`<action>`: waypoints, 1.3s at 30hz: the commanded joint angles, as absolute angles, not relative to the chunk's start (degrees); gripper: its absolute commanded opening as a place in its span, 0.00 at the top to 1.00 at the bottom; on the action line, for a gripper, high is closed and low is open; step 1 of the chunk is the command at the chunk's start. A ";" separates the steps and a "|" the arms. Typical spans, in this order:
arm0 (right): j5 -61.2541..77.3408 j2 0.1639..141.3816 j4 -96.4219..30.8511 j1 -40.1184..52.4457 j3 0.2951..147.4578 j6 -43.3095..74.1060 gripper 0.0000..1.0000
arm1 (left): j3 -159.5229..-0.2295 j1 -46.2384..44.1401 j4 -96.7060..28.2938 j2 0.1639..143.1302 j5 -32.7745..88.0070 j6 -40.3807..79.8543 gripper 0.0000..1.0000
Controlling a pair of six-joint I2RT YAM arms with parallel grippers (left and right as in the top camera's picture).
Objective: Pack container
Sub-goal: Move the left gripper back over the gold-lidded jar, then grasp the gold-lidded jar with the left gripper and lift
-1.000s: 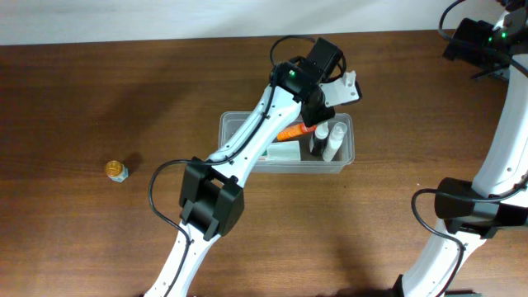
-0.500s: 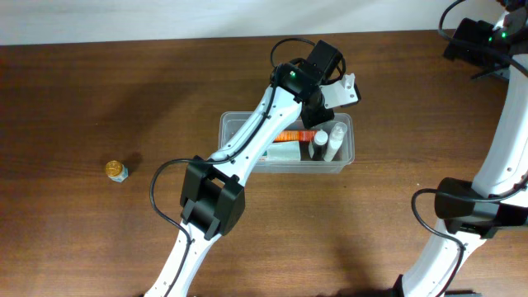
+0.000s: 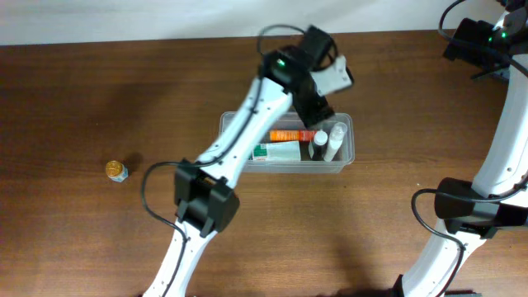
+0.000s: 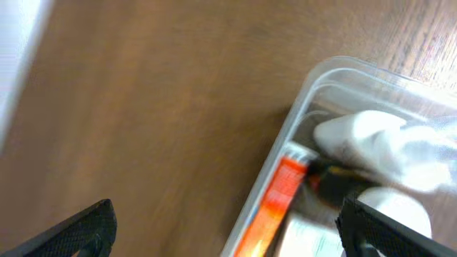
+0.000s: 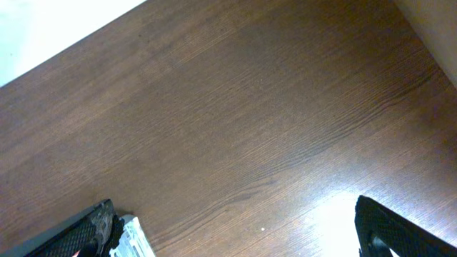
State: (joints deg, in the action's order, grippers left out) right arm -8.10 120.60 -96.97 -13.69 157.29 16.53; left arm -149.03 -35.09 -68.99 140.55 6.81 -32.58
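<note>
The container (image 3: 346,159) is a clear plastic tub in the middle of the wooden table. Inside it lie an orange tube (image 3: 290,134) and a green-and-white box (image 3: 276,151). A white bottle (image 3: 335,140) and a white-capped dark bottle (image 3: 318,145) stand at its right end. My left gripper (image 3: 318,111) hangs above the tub's back rim, open and empty. In the left wrist view the gripper (image 4: 228,239) straddles the tub's edge (image 4: 335,71), with the orange tube (image 4: 278,193) and a white bottle (image 4: 360,135) below. My right gripper (image 5: 243,235) is open over bare wood.
A small gold-lidded jar (image 3: 117,171) stands alone at the left of the table. The right arm reaches up the right side to the far corner (image 3: 470,40). A white ribbed object (image 5: 137,240) shows beside the right gripper's left finger.
My left gripper has opened and let go of the orange tube, which now lies flat in the tub. The left arm has lifted and drawn back a little. The right arm has not moved.
</note>
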 commanded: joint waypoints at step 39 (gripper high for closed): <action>-8.60 119.96 -97.30 -13.91 157.77 16.75 0.02 | -117.27 12.56 -90.70 123.50 1.67 -1.74 0.01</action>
State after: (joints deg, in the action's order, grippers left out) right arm -8.08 120.60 -96.97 -13.69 157.29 16.51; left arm -120.46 12.03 -92.49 122.80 2.90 -3.60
